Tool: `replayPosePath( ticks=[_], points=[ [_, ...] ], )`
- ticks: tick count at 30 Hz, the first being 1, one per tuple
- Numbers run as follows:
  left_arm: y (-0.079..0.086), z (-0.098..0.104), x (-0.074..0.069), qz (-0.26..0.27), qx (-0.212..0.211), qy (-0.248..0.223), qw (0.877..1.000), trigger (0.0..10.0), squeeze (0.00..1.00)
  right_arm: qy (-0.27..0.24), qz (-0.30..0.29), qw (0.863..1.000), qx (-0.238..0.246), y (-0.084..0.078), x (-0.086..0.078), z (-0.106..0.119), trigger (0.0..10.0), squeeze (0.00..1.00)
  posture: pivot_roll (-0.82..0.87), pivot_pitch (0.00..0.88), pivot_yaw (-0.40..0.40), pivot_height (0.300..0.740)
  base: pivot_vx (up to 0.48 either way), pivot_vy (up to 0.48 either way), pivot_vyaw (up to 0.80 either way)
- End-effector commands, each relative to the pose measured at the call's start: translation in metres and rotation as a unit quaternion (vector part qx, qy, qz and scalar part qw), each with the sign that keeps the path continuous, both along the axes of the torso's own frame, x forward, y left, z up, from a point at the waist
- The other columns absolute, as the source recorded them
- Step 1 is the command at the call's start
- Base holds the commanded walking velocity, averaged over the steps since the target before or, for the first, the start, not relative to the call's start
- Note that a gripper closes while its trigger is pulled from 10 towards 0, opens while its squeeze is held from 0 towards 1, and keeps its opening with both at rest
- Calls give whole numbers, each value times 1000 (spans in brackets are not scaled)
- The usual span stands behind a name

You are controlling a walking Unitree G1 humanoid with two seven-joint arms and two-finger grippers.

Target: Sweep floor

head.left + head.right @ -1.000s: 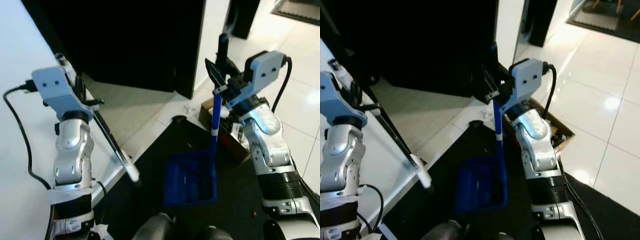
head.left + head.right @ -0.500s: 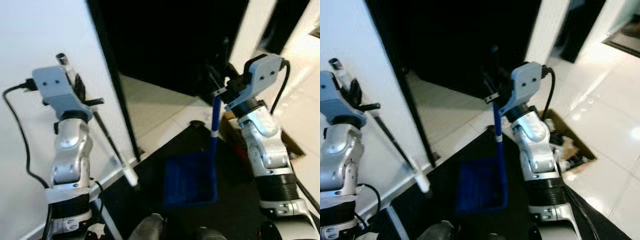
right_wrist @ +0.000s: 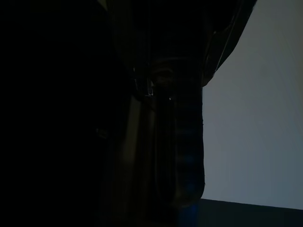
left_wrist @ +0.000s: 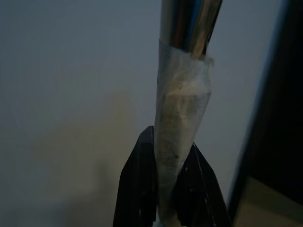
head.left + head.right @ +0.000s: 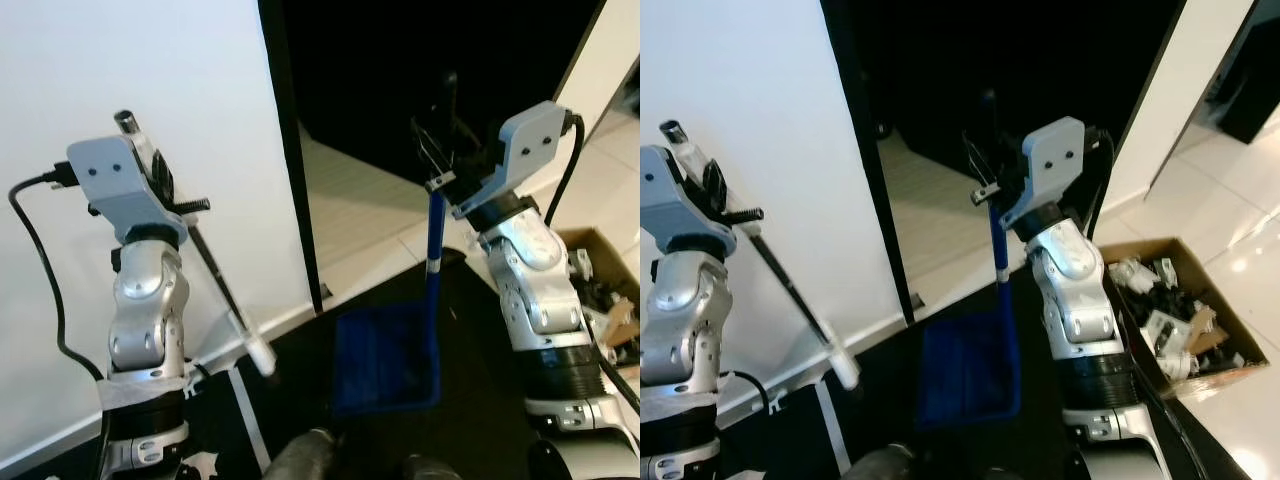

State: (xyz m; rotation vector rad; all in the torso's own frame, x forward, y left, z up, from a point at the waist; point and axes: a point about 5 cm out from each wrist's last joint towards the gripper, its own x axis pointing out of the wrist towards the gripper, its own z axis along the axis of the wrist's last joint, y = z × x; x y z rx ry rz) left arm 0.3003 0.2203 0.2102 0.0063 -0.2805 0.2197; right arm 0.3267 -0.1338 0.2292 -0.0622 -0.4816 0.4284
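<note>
My left gripper [image 5: 165, 190] is shut on the broom's metal handle [image 5: 215, 280], which slants down to a white tip near the floor. In the left wrist view the black fingers [image 4: 137, 189] clamp a taped section of the handle [image 4: 182, 123]. My right gripper [image 5: 445, 165] is shut on the upright blue handle [image 5: 432, 235] of the blue dustpan [image 5: 387, 358], which hangs over the dark mat. In the dark right wrist view the blue handle [image 3: 187, 142] runs between the fingers.
A white wall [image 5: 150, 80] with a black door frame [image 5: 295, 170] stands right ahead; beyond it a dark doorway over pale tiles [image 5: 360, 205]. A cardboard box of clutter [image 5: 1165, 315] sits on the floor to the right. A dark mat [image 5: 470, 400] lies underfoot.
The whole view has swung: the white wall and door frame now stand ahead and the box has shifted right. Both grippers keep the same hold on broom and dustpan.
</note>
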Motion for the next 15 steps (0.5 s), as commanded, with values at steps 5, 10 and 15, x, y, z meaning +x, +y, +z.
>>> replayPosePath(
  ticks=[5, 10, 15],
  points=[
    [4, 6, -2, 7, 7, -16, 1000, 10000, 0, -13, 8, 1000, -5, 5, -1, 4, 10000, 0, 49, 24, 34, 740, 0, 0, 775],
    [4, 6, -2, 7, 7, -16, 1000, 10000, 0, -13, 8, 1000, -5, 5, -1, 4, 10000, 0, 49, 24, 34, 740, 0, 0, 777],
    [3, 6, -2, 6, 7, -16, 1000, 10000, 0, -13, 8, 1000, -5, 5, -1, 4, 10000, 0, 48, 24, 34, 740, 0, 0, 779]
  ],
)
